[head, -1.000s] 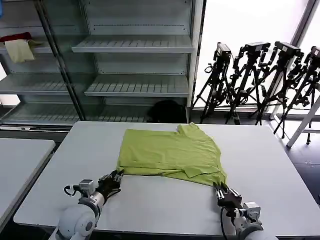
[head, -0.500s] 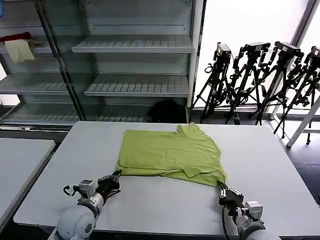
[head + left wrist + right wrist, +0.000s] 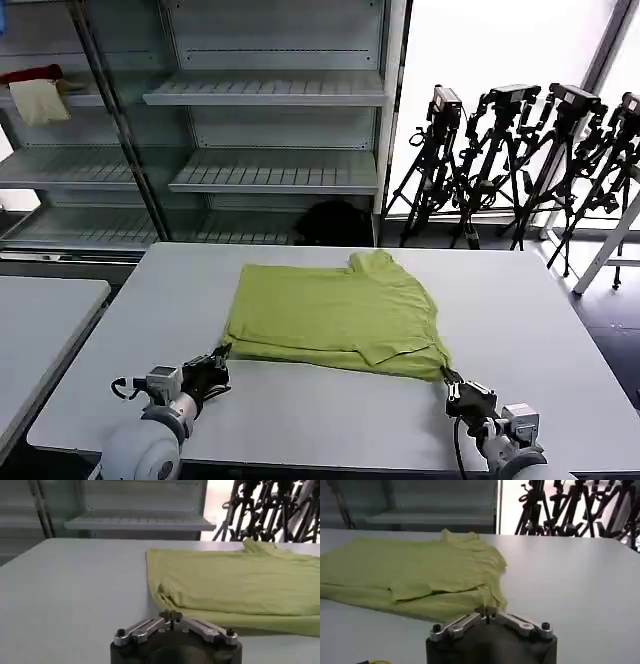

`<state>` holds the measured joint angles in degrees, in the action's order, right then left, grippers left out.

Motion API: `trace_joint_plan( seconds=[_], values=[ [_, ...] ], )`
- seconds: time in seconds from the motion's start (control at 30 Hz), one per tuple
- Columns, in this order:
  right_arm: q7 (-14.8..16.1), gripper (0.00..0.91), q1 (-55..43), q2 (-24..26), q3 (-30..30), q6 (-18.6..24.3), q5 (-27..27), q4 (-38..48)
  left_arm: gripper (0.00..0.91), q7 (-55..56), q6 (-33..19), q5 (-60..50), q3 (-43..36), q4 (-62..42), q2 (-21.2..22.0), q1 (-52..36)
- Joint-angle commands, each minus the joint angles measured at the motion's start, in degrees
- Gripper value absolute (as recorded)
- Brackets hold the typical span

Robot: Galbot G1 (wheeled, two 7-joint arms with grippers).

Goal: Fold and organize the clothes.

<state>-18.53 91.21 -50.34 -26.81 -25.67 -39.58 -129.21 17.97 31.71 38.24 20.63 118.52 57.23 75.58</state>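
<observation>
We see the folded T-shirt (image 3: 335,316) on the table (image 3: 520,330), our left gripper (image 3: 218,362) and right gripper (image 3: 450,381) closed on its near corners.

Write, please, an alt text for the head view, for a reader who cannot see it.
A lime-green T-shirt, folded, lies flat on a grey table. The left gripper and the right gripper pull the shirt toward the table's near edge, one near each front corner. Behind stand bare shelves and camera tripods.

T-shirt (image 3: 335,315): plain lime-green | table (image 3: 560,330): pale grey
</observation>
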Motion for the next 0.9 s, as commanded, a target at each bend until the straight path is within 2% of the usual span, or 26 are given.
trace_joint_plan(
  seconds=[0.03,0.27,0.57,0.73,0.77,0.8,0.83,0.87,0.9],
  values=[
    [-0.2,0.0,7.0,2.1,-1.6,-1.4,-1.1,-5.5,0.0,4.6,1.3,-0.6,1.1,6.7,-1.1,7.6],
    [-0.6,0.0,13.4,2.5,-2.2,-1.4,-0.3,-9.6,0.0,10.3,1.2,-3.2,2.3,12.6,0.1,15.8],
    [-1.3,0.0,23.2,3.8,-6.7,-0.5,-0.3,-13.2,0.0,14.8,1.1,-5.8,4.6,19.6,0.1,26.1],
    [-2.3,0.0,21.5,3.0,-7.1,0.8,0.3,-12.1,0.0,14.2,0.6,-6.2,5.3,19.2,-0.5,27.1],
    [-2.5,0.03,20.1,2.6,-7.0,0.9,0.7,-11.3,0.0,14.2,0.6,-6.1,5.2,18.7,-0.4,26.5],
    [-2.8,0.101,19.1,2.3,-6.6,1.1,1.2,-10.8,0.01,14.3,0.7,-5.9,4.8,18.0,-0.2,25.4],
    [-2.7,0.383,17.5,2.1,-6.3,1.6,1.4,-9.8,0.0,14.3,0.8,-5.7,4.3,17.4,0.0,24.1],
    [-2.3,0.474,15.7,2.1,-6.0,2.3,1.7,-8.5,0.0,14.3,0.8,-5.7,4.0,17.2,0.0,23.7],
    [-2.0,0.635,14.7,2.2,-5.9,2.9,1.9,-7.4,0.0,14.3,0.8,-5.7,3.6,16.9,0.0,22.9]
  ],
)
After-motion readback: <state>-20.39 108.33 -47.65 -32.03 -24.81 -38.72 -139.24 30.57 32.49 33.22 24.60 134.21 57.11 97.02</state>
